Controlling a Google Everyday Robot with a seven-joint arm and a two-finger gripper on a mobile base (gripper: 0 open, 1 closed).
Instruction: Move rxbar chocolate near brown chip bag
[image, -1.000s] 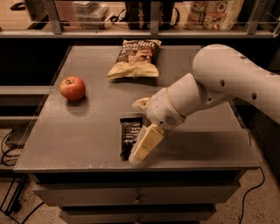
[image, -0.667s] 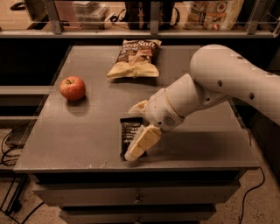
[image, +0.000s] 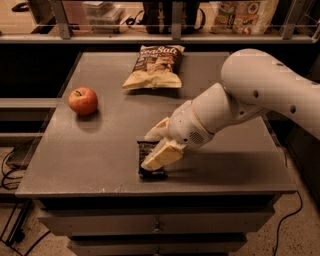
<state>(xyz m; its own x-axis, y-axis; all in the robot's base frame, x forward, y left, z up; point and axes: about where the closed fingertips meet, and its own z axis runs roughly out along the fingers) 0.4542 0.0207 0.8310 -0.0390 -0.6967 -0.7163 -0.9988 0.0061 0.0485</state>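
Note:
The rxbar chocolate (image: 152, 174) is a small black bar lying flat near the table's front edge, mostly covered by my gripper. My gripper (image: 154, 144) hangs right over it with its cream fingers (image: 161, 156) closing, one at the bar's far end and one across its middle. The jaws are closing and the bar rests on the table. The brown chip bag (image: 154, 66), dark on top with "Sea Salt" lettering and tan below, lies at the back centre of the table, well away from the bar.
A red apple (image: 83, 100) sits on the left of the grey table (image: 100, 150). A shelf rail runs behind the table with a colourful white-orange bag (image: 245, 15) on it. My arm (image: 260, 90) reaches in from the right.
My gripper has shifted slightly left and settled lower over the bar. The bar, the chip bag and the apple have not moved.

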